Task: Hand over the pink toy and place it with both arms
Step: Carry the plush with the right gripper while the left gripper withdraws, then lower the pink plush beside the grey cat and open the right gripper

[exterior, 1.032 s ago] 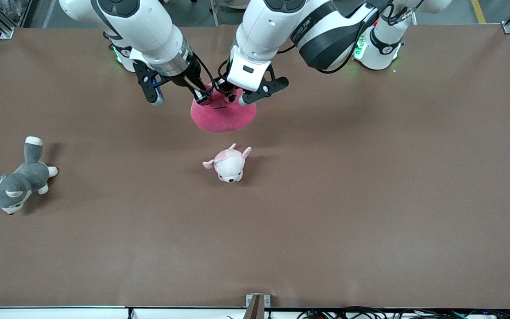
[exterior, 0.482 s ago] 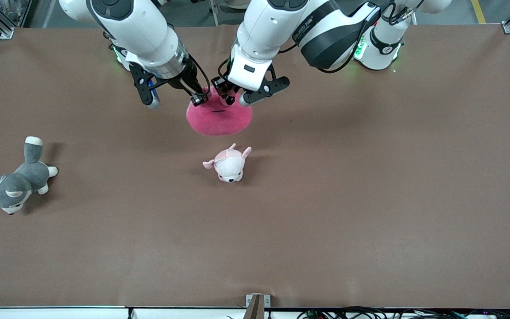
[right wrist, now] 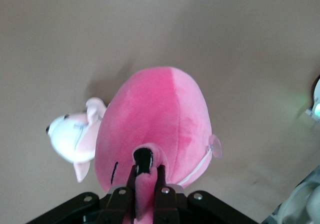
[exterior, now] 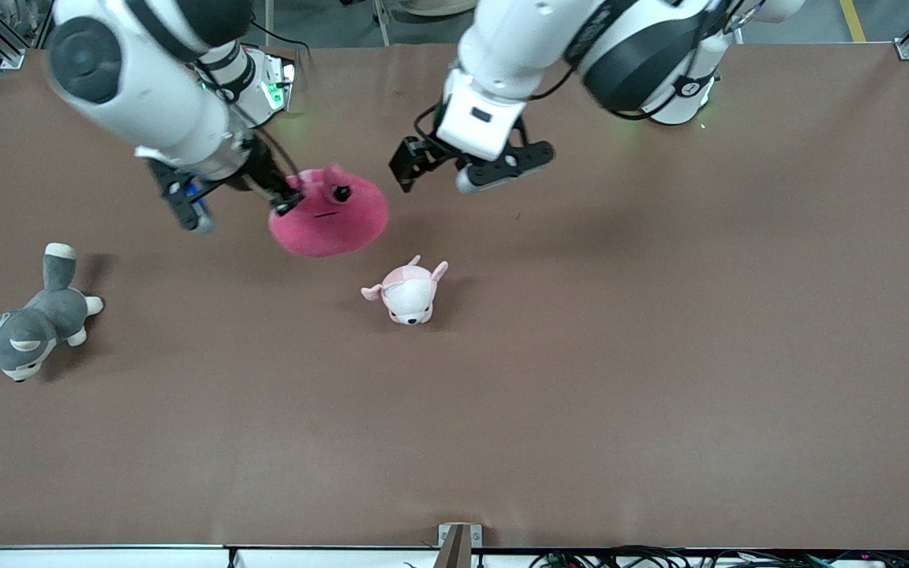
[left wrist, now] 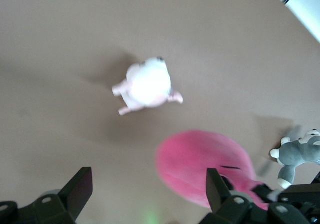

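Observation:
The pink toy (exterior: 330,214) hangs from my right gripper (exterior: 290,199), which is shut on a fold at its top beside one black eye. It is held above the table, over a spot farther from the front camera than the small plush. In the right wrist view the toy (right wrist: 155,116) fills the middle and my right gripper (right wrist: 147,173) pinches its pink fold. My left gripper (exterior: 454,175) is open and empty, in the air beside the toy toward the left arm's end. In the left wrist view the left gripper (left wrist: 148,193) is wide open, with the toy (left wrist: 200,166) off to one side.
A small pale pink-and-white plush (exterior: 407,293) lies mid-table, nearer the front camera than the toy; it also shows in the left wrist view (left wrist: 147,84) and the right wrist view (right wrist: 70,139). A grey-and-white plush dog (exterior: 24,327) lies at the right arm's end.
My left gripper has let go of the pink toy, opened and drawn away toward the left arm's end. My right gripper has carried the toy toward the right arm's end.

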You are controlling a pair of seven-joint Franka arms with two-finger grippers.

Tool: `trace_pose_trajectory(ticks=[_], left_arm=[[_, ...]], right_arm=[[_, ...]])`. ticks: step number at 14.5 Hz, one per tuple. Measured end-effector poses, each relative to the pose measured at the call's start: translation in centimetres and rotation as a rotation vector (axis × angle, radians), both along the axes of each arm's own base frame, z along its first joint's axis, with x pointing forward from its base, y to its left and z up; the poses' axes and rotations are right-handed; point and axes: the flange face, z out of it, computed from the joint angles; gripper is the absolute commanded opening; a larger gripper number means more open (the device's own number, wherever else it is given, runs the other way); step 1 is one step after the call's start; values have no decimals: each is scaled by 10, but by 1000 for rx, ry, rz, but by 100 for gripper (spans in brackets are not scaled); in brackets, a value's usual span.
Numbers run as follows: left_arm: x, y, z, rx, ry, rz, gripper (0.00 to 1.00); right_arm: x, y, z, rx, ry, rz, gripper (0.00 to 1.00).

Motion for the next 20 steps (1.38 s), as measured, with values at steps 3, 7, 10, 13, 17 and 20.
trace_pose_trajectory(ticks=[3, 7, 10, 13, 17, 20], left_arm=[[26, 77, 26, 95, -31, -96, 100], [42, 191, 53, 247, 12, -152, 100], [52, 235, 48, 360, 31, -136, 100], [63, 263, 46, 377, 35, -113, 100], [76, 313, 52, 380, 8, -201, 100], [84, 356, 55, 383, -12, -304, 100]], right_arm=[[19, -72, -33, 19, 22, 22, 0], [23, -131, -100, 24, 23, -25, 0], [16, -143, -138, 13, 27, -59, 2], [17, -161, -166, 8, 49, -84, 10], [22, -185, -194, 16, 71, -64, 85], [24, -199, -199, 35, 58, -10, 100]])
